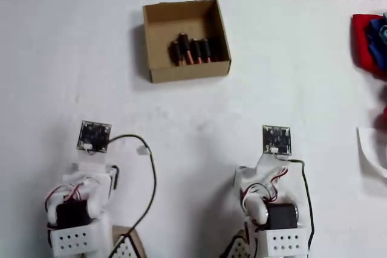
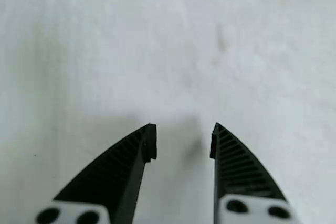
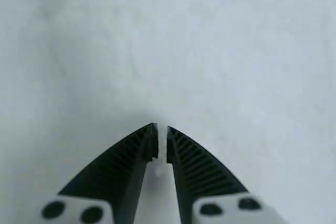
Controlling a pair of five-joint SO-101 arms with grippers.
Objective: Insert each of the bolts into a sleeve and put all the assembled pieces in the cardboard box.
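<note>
The cardboard box stands at the far middle of the white table. Several assembled pieces, black sleeves with copper-coloured bolts, lie side by side inside it. Both arms are folded back at the near edge, well short of the box: the left arm and the right arm. My left gripper hangs open over bare tabletop with nothing between its black ribbed fingers. My right gripper is shut on nothing, its tips almost touching, also over bare table.
A red and blue cloth bundle lies at the right edge, with a white object nearer along the same edge. A black cable loops beside the left arm. The table's far edge runs just behind the box.
</note>
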